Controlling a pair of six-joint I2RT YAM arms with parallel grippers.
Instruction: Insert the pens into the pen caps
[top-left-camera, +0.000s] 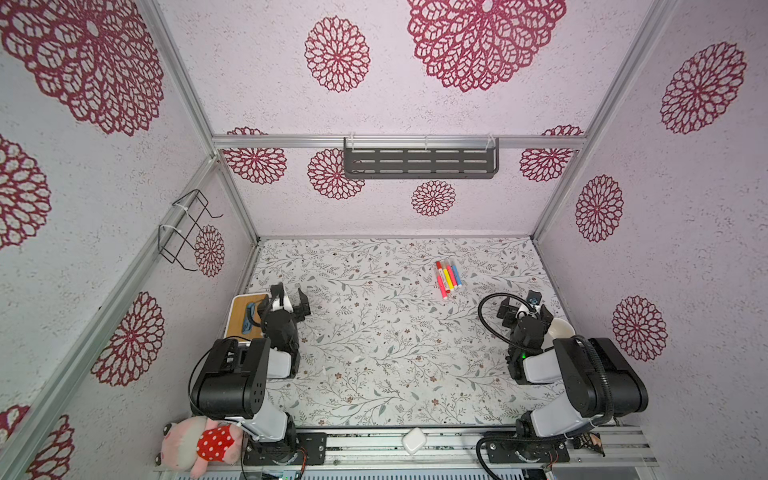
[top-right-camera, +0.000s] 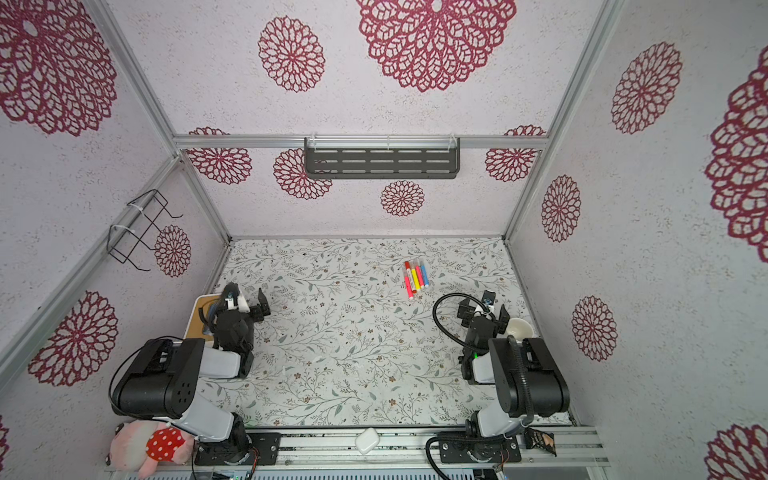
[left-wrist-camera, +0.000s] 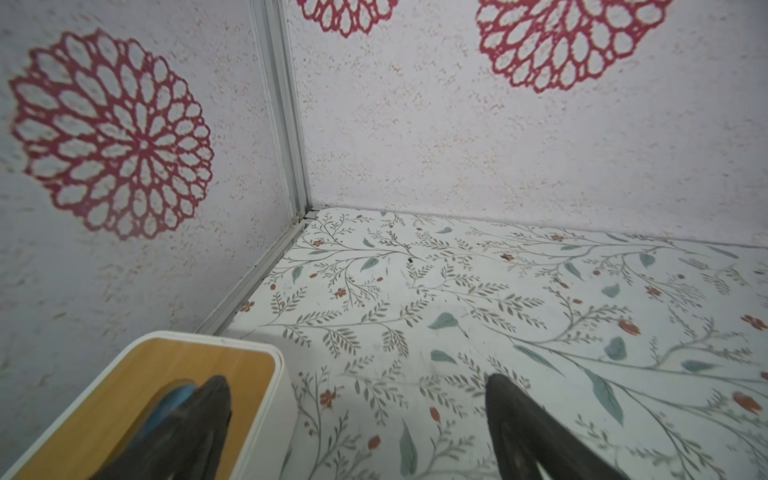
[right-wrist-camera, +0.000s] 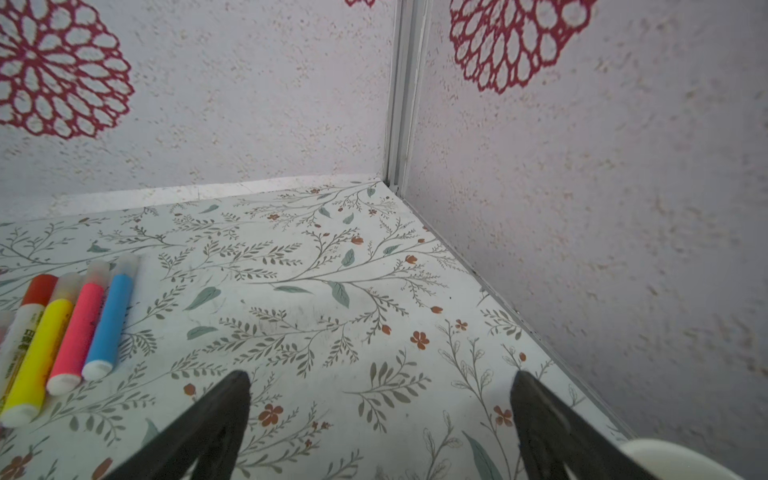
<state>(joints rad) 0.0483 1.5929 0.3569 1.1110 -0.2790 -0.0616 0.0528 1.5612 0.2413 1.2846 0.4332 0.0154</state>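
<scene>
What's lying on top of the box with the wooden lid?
A blue thing lies on the box's wooden lid. The left arm covers part of both, so I cannot tell what it is.

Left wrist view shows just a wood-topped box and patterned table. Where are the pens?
Observer: Pens lie side by side, right of centre toward the back wall, in both top views.
Operator: Capped?
Observer: They look capped. The right wrist view shows pale pen caps on the far ends of three of them and a red cap on a fourth.
Operator: Right gripper?
Observer: Right gripper is open and holds nothing. It is short of the pens, beside a white bowl.
</scene>
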